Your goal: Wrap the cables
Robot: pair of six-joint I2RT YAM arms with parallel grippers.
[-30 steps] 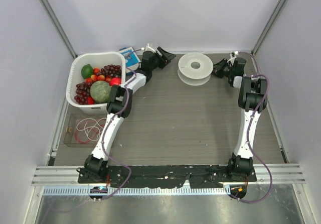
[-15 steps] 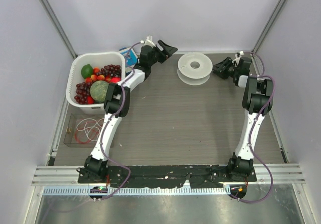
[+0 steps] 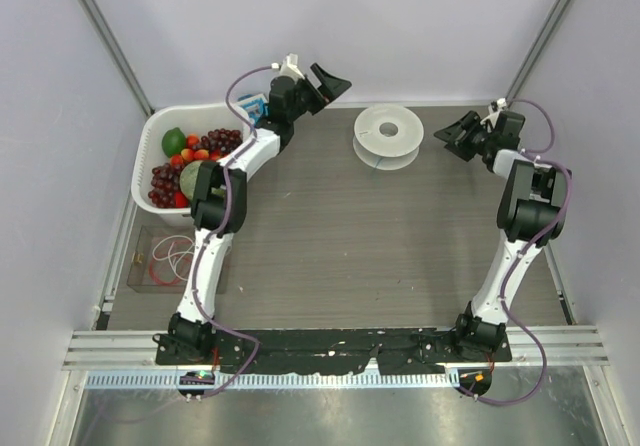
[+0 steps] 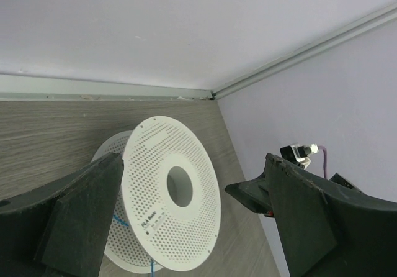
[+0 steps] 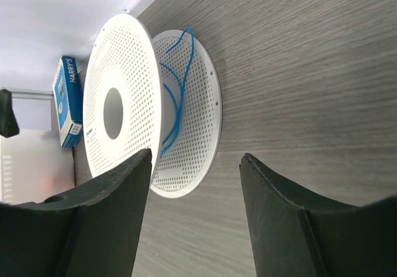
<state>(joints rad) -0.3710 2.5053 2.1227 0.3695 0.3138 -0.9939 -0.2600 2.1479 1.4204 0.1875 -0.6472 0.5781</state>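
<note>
Spool: white, perforated flanges, lying flat on the tabletop at the far middle, between the two grippers.
Blue cable: a few slack strands on the spool's core, between the flanges.
Red cable, white cable: looped in a clear tray at the tabletop's left edge, just in front of the basket.
Left gripper: jaws wide apart, nothing held; left of the spool, pointed at it, not touching.
Right gripper: jaws wide apart, nothing held; right of the spool, facing it, apart.
Basket: white, full of fruit, far left.
Box: blue, left of the spool, by the basket.
</note>
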